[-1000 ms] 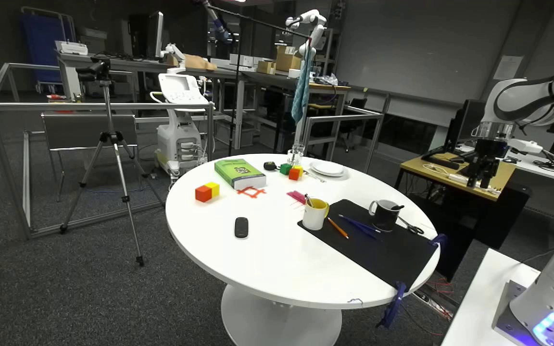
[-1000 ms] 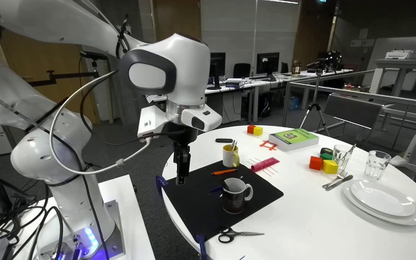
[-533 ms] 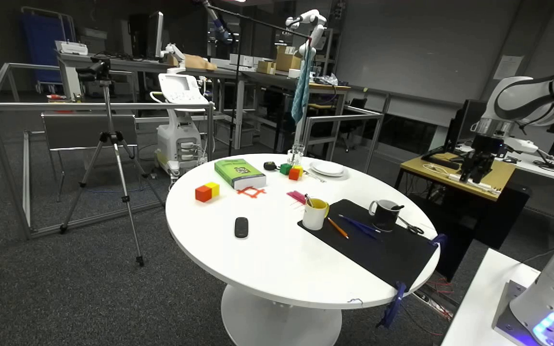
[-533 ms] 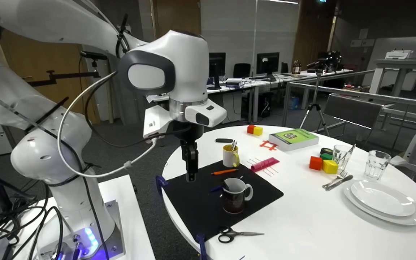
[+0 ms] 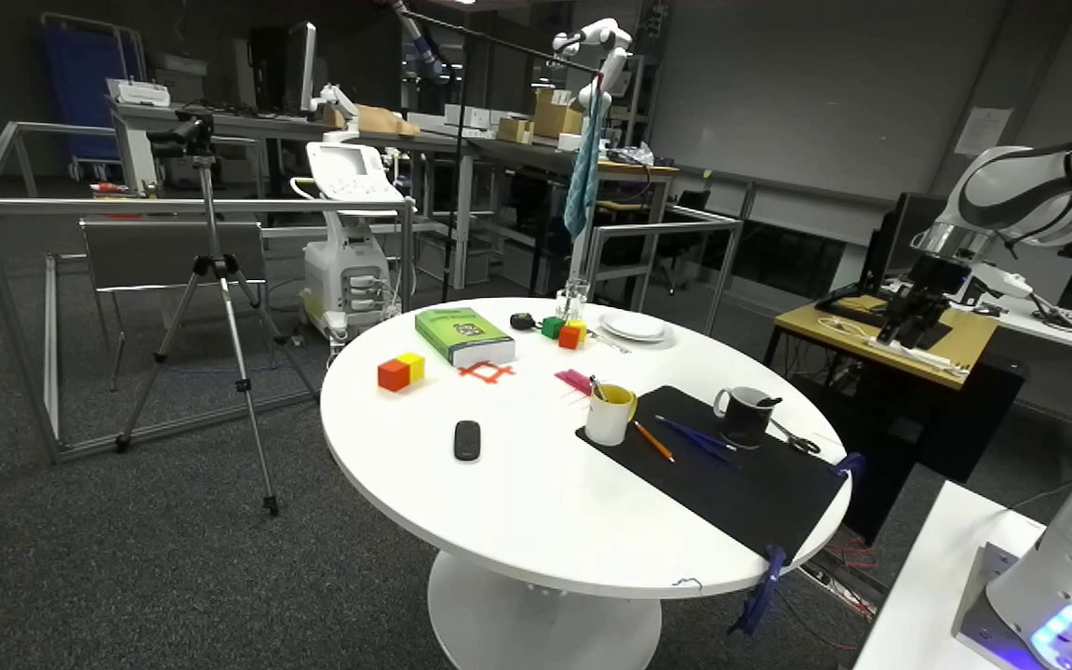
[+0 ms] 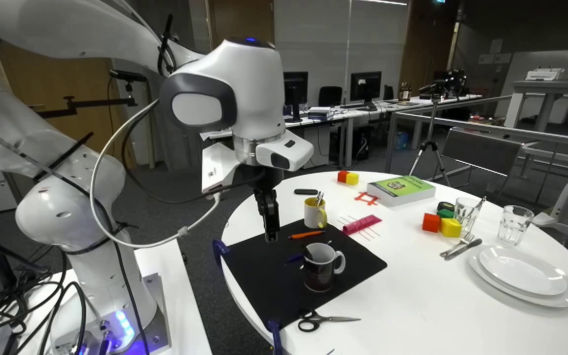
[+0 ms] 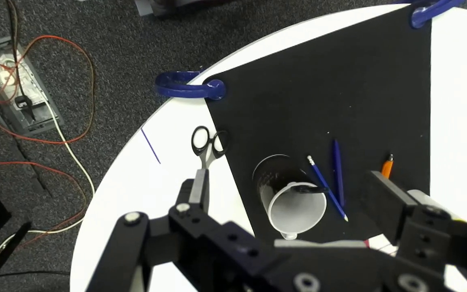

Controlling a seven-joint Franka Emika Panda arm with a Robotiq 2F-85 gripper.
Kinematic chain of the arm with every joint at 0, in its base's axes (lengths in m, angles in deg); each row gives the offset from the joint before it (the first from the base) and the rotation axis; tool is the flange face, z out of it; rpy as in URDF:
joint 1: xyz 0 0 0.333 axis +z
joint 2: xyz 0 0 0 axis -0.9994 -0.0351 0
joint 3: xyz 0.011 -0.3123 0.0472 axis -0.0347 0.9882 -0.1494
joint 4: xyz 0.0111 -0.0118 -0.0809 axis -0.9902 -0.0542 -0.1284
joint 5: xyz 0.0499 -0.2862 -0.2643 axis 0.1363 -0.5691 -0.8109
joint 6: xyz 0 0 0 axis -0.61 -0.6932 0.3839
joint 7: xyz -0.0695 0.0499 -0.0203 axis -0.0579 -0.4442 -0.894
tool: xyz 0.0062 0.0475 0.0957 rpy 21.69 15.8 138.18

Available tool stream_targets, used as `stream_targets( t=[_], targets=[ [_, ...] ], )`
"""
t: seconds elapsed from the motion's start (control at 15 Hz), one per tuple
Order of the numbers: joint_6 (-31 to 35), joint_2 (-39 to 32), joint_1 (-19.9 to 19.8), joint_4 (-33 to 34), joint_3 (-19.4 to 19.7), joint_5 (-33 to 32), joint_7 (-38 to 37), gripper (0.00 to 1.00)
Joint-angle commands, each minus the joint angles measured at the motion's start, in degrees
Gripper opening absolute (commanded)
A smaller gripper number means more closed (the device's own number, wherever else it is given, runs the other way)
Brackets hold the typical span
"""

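My gripper (image 7: 292, 182) is open and empty, its two black fingers wide apart. It hangs above the black mat (image 7: 318, 93), tilted, also in both exterior views (image 5: 897, 335) (image 6: 271, 236). A black-and-white mug (image 7: 298, 211) stands upright on the mat, seen between the fingers but below them and apart. A dark item rests in it. A blue pencil (image 7: 326, 186), a blue pen (image 7: 338, 170) and an orange pen (image 7: 387, 166), partly hidden by a finger, lie on the mat. Scissors (image 6: 321, 319) lie at the mat's edge. A white-yellow mug (image 6: 313, 214) holds pens.
The round white table (image 6: 412, 296) carries plates (image 6: 520, 271), glasses (image 6: 513, 224), cutlery (image 6: 461, 246), coloured blocks (image 6: 431, 223), a green book (image 6: 402, 187), a pink strip (image 6: 362, 224) and a black remote-like item (image 6: 305, 192). Blue clamps (image 7: 181, 87) hold the mat at the table edge.
The gripper has moved a little further over the black mat, toward the mugs, and has tilted. It remains empty. The things on the table have not moved.
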Motion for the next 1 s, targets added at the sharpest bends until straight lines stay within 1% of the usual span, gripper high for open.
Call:
stream_targets(
  t=[0.0, 0.07, 0.2, 0.47, 0.73, 0.93],
  targets=[
    [-0.10, -0.03, -0.16, 0.07, -0.12, 0.16, 0.09, 1.00],
    [-0.10, -0.03, -0.17, 0.06, -0.10, 0.17, 0.09, 1.00],
    [1.73, 0.60, 1.35, -0.47, 1.39, 3.23, 1.88, 1.00],
    [6.04, 1.29, 1.96, -1.06, 1.75, 6.72, 2.48, 1.00],
    [11.37, 1.39, 0.79, -1.59, 0.74, 5.91, 0.71, 1.00],
    [15.23, 1.26, -1.35, -1.94, -1.08, 2.37, -1.59, 1.00]
  ],
)
